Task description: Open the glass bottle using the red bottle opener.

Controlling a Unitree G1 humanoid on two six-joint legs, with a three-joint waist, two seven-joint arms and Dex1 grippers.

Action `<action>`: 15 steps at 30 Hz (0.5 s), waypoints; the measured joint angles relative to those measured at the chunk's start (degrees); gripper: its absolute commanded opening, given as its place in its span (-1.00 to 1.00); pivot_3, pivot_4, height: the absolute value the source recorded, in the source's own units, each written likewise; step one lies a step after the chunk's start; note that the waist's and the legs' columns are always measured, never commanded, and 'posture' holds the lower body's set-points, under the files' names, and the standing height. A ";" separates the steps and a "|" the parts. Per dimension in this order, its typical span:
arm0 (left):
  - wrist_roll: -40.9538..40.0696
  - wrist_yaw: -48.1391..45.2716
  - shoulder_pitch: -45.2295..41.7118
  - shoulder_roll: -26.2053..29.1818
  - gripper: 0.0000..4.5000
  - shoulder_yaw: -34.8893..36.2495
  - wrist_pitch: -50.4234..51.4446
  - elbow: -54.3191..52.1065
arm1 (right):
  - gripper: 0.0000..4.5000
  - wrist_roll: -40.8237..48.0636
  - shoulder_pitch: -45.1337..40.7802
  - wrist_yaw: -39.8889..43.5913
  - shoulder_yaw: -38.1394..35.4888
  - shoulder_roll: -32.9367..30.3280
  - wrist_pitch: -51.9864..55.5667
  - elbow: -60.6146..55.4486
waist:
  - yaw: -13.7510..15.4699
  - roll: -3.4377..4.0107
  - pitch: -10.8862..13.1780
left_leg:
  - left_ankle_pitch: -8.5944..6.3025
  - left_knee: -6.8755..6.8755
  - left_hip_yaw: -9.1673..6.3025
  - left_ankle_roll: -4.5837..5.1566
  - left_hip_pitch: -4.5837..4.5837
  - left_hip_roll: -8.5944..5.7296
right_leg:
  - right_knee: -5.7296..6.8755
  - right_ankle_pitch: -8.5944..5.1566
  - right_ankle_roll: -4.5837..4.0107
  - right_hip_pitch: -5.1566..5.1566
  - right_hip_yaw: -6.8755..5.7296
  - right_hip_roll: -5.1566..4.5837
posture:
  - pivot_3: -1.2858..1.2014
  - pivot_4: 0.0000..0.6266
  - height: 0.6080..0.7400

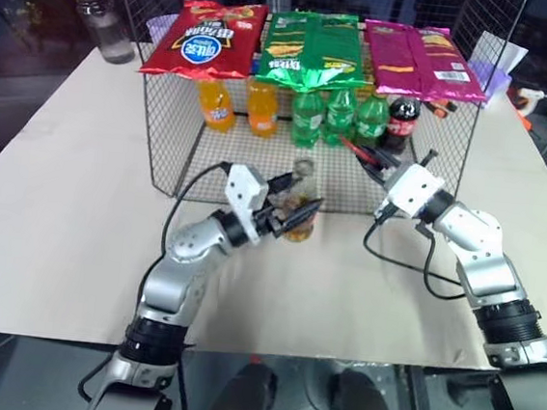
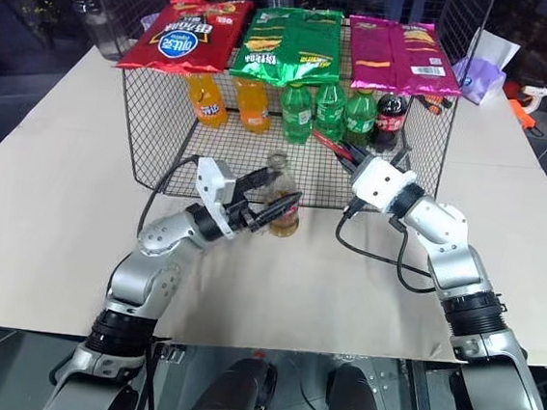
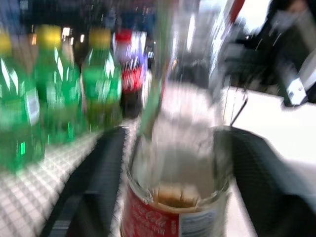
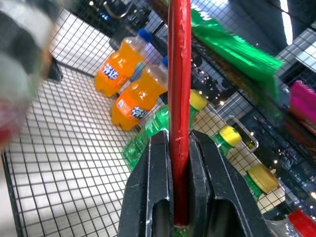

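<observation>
**Bottle uncapped, opener pinched tight**

Big black wire mesh basket (image 1: 163, 146) sits behind everything. Clear glass bottle of amber liquid (image 1: 301, 213) stands just before it, between the left gripper (image 1: 297, 210) fingers, spread alongside it. Right gripper (image 4: 180, 148) is clamped on the thin red bottle opener (image 4: 178, 74).

Glass bottle (image 1: 301, 208) stands upright on the paper-covered table (image 1: 58, 223), just in front of the wire basket (image 1: 163, 146). Left gripper (image 1: 297, 210) sits at the bottle's upper body, one black finger on each side; contact not clear. Right gripper (image 1: 375, 159) is off to the right of the bottle, apart from it, clamped on the red bottle opener (image 1: 356, 149), which points toward the basket. Inside the basket: orange soda bottles (image 1: 237, 105), green bottles (image 1: 338, 116), one cola bottle (image 1: 402, 120). Chip bags (image 1: 313, 46) lie across the basket top.
</observation>
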 measured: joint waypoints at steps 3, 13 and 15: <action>0.10 -0.11 -0.04 0.02 0.49 -0.29 -0.02 0.14 | -1.00 -0.80 0.23 -0.04 0.00 0.58 -0.12 0.02 | -0.06 0.00 0.00 | 0.02 0.16 0.06 -0.02 -0.77 -0.01 | 0.18 0.01 0.00 -0.86 0.05 -0.03 | 0.03 -0.52 1.00; -0.80 -0.65 0.87 1.17 0.49 -0.33 0.89 -2.35 | -1.00 -0.65 2.31 -0.03 -0.88 1.40 0.12 0.09 | -0.08 0.00 0.00 | 0.03 0.18 0.10 -0.04 -1.09 -0.01 | 0.19 0.01 0.00 -1.17 0.06 -0.03 | 0.03 -0.52 1.00; -1.86 -0.79 1.74 1.95 0.49 -0.21 1.99 -4.42 | -1.00 -0.49 2.99 -0.04 -0.97 1.55 0.25 0.06 | -0.12 0.00 0.00 | 0.03 0.17 0.10 -0.04 -1.10 0.00 | 0.20 0.01 0.00 -1.17 0.06 -0.02 | 0.03 -0.52 1.00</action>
